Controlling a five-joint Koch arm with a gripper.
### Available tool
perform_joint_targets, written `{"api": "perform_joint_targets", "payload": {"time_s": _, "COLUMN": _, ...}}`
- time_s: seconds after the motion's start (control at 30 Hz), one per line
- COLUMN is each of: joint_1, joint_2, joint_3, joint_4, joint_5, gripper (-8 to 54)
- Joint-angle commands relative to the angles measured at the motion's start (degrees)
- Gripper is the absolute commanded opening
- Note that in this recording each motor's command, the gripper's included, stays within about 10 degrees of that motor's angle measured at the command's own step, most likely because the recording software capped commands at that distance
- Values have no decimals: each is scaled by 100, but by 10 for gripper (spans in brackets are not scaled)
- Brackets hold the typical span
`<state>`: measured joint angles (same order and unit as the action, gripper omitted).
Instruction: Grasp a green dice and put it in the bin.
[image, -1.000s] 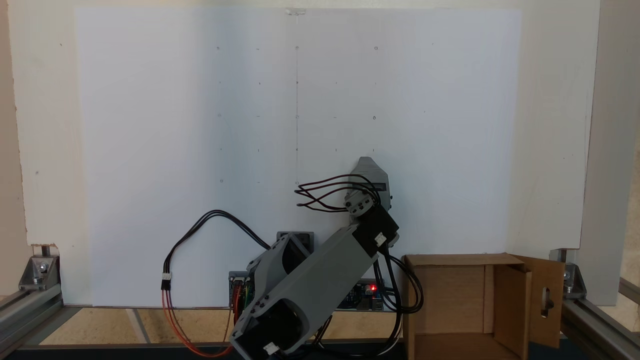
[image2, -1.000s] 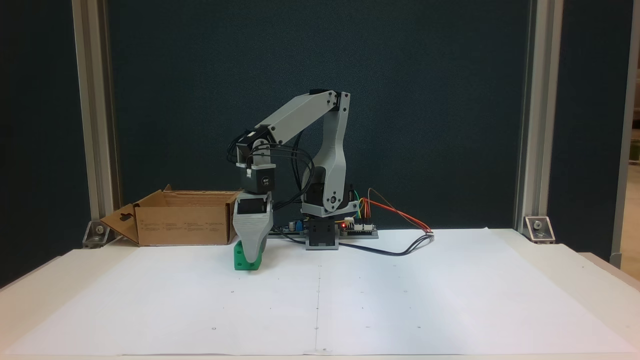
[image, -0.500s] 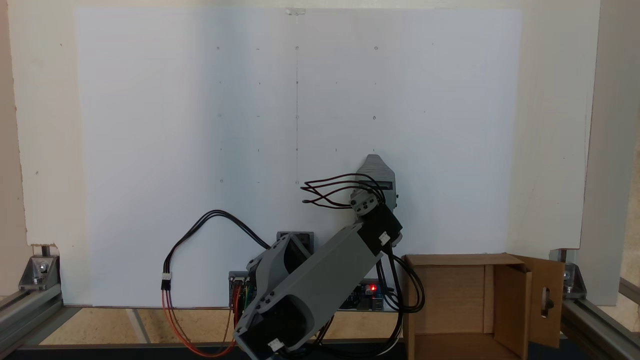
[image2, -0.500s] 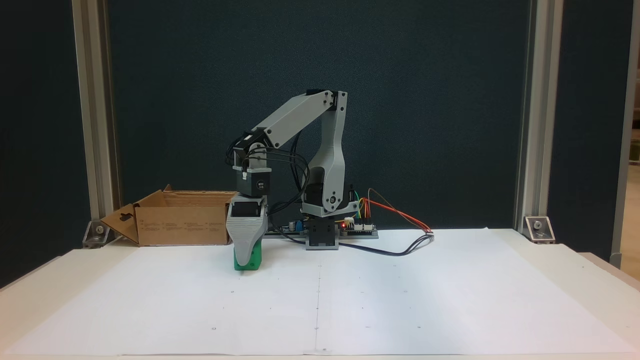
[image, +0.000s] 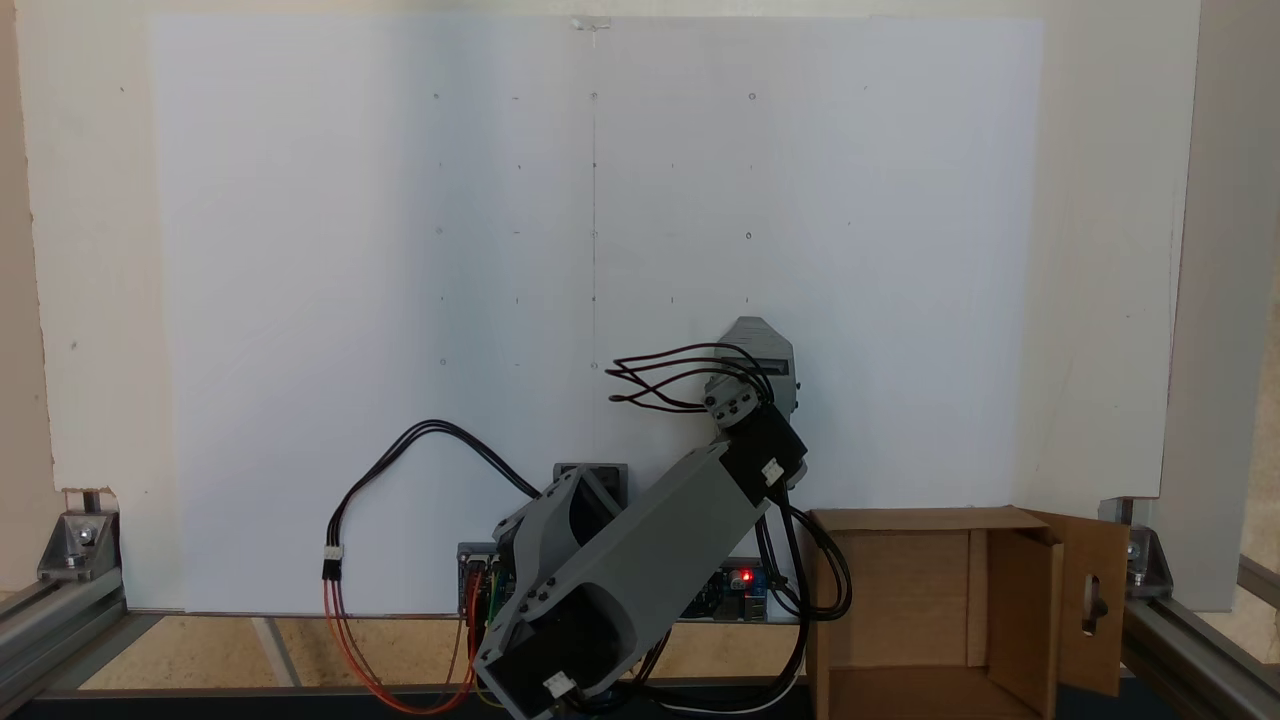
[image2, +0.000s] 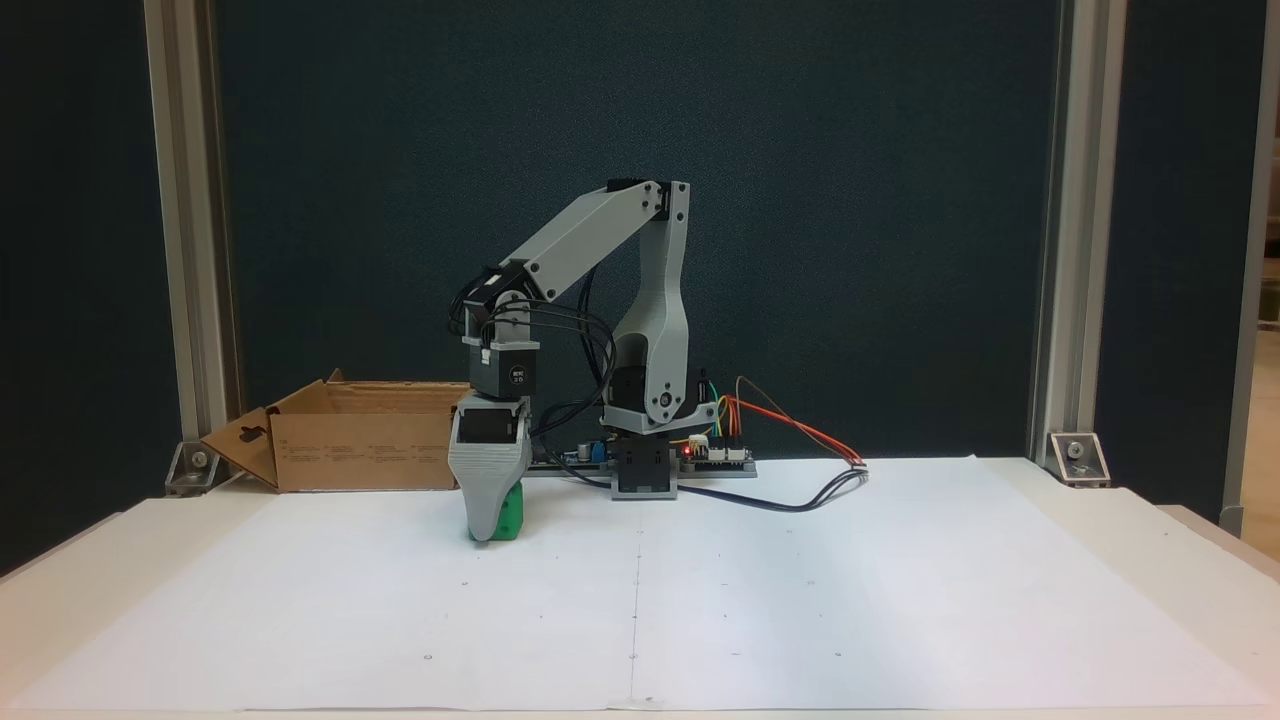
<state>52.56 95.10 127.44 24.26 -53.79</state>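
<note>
Where the camera looks down from above the arm, the grey plastic forearm (image: 640, 560) slants up and to the right from the base, ending in a black servo block with a loop of dark wires (image: 660, 380) beside it. The pincer (image: 757, 335) points away from the lens as one ribbed grey wedge, so its tip and whatever lies beneath it are hidden. A smooth white paper sheet (image: 400, 250) with faint dots and a thin centre line covers the bench (image: 90, 300). The bin (image: 900, 580), brown corrugated cardboard with upright flaps, sits at lower right; its right flap carries an oval slot. Black and orange cables (image: 340, 560) curl at lower left, and aluminium frame brackets stand at both lower corners.

Seen from the front, the pincer (image2: 490, 530) hangs straight down with its broad grey jaw facing the lens, tip at the paper. The green dice (image2: 511, 513), a glossy rounded cube, rests on the sheet and peeks out at the jaw's right edge. Only 1 jaw shows, so I cannot tell how wide the pincer stands or whether it grips the dice. The bin (image2: 350, 450) stands behind and to the left, near the dice but apart from it. A dark fabric backdrop (image2: 850, 200) fills the rear.
</note>
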Motion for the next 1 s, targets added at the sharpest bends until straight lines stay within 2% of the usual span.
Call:
{"api": "perform_joint_targets", "payload": {"time_s": 0.0, "joint_1": 0, "joint_2": 9, "joint_3": -123, "joint_4": -9, "joint_5": -53, "gripper": 232}}
{"api": "perform_joint_targets", "payload": {"time_s": 0.1, "joint_1": -9, "joint_2": 9, "joint_3": -123, "joint_4": 0, "joint_5": 211, "gripper": 121}}
{"api": "perform_joint_targets", "payload": {"time_s": 0.13, "joint_1": -26, "joint_2": 9, "joint_3": -123, "joint_4": 26, "joint_5": 334, "gripper": 114}}
{"api": "perform_joint_targets", "payload": {"time_s": 0.3, "joint_1": -229, "joint_2": 167, "joint_3": -132, "joint_4": 272, "joint_5": 1204, "gripper": 114}}
{"api": "perform_joint_targets", "payload": {"time_s": 0.4, "joint_1": -387, "joint_2": 422, "joint_3": -536, "joint_4": 1134, "joint_5": 1782, "gripper": 114}}
{"api": "perform_joint_targets", "payload": {"time_s": 0.7, "joint_1": -949, "joint_2": 835, "joint_3": -3988, "joint_4": 4208, "joint_5": 3689, "gripper": 114}}
{"api": "perform_joint_targets", "payload": {"time_s": 0.77, "joint_1": -923, "joint_2": 844, "joint_3": -4727, "joint_4": 4806, "joint_5": 3762, "gripper": 114}}
{"api": "perform_joint_targets", "payload": {"time_s": 0.9, "joint_1": 631, "joint_2": 844, "joint_3": -6572, "joint_4": 6144, "joint_5": 3762, "gripper": 114}}
{"api": "perform_joint_targets", "payload": {"time_s": 0.97, "joint_1": 1334, "joint_2": 738, "joint_3": -6785, "joint_4": 5818, "joint_5": 3858, "gripper": 114}}
